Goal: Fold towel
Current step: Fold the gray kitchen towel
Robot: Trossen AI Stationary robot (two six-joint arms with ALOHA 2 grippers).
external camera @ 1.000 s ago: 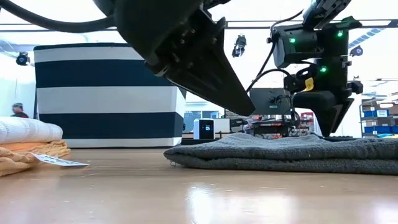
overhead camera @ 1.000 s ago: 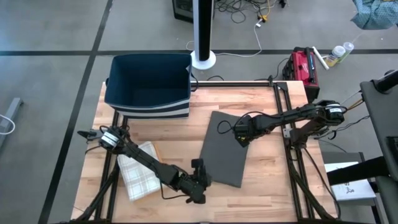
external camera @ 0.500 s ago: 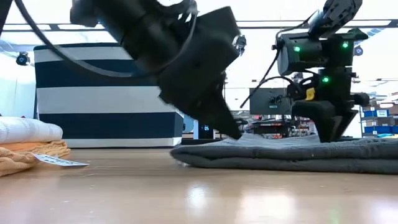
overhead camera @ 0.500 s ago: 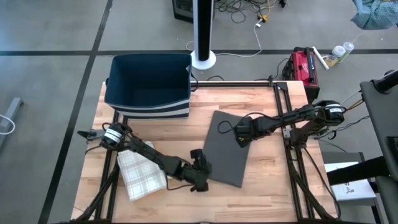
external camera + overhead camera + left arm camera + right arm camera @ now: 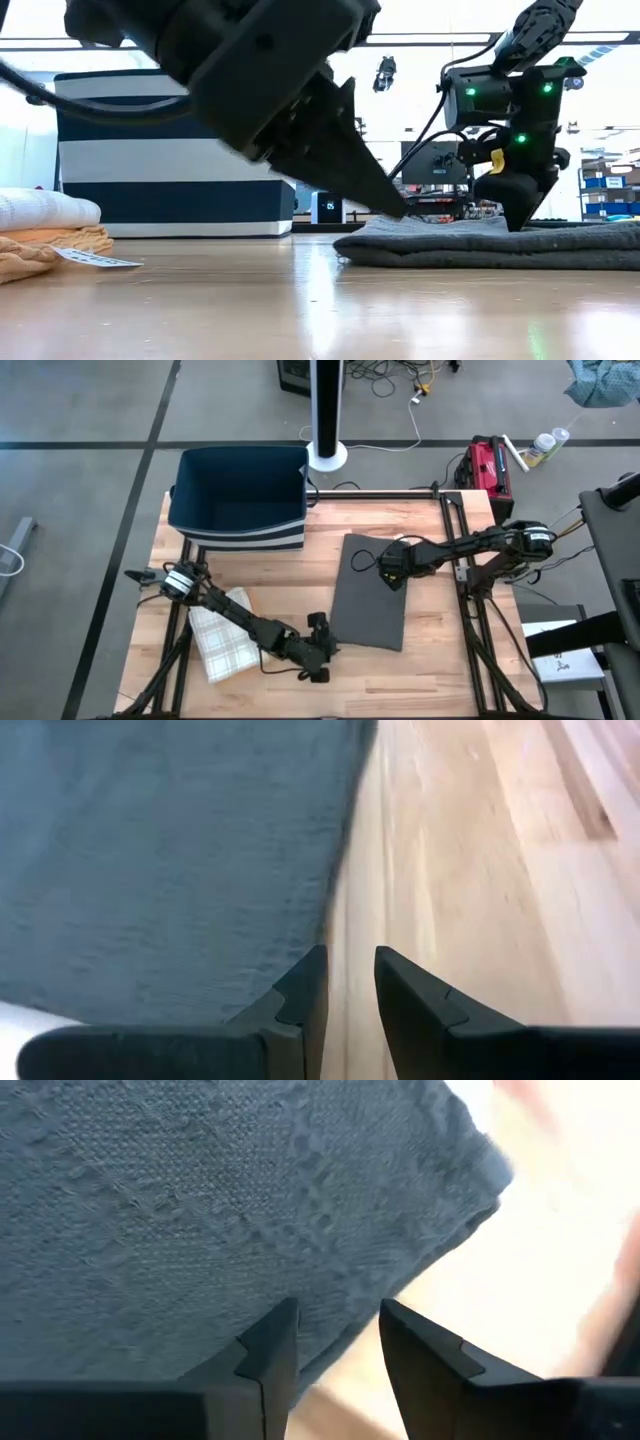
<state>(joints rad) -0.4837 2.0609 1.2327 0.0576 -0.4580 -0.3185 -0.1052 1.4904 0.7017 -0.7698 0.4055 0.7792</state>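
Over the grey towel both arms reach low — tools slightly parted.

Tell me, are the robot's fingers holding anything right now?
No. Both sets of fingers are empty; the left gripper is beside the grey towel's edge, and the right gripper is over it.

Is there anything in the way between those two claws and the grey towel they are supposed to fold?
Nothing visible. The left gripper sits at the grey towel's near left corner, with only bare table beside it. The right gripper is directly over the towel's far part. The checked cloth and striped bin lie off to the side.
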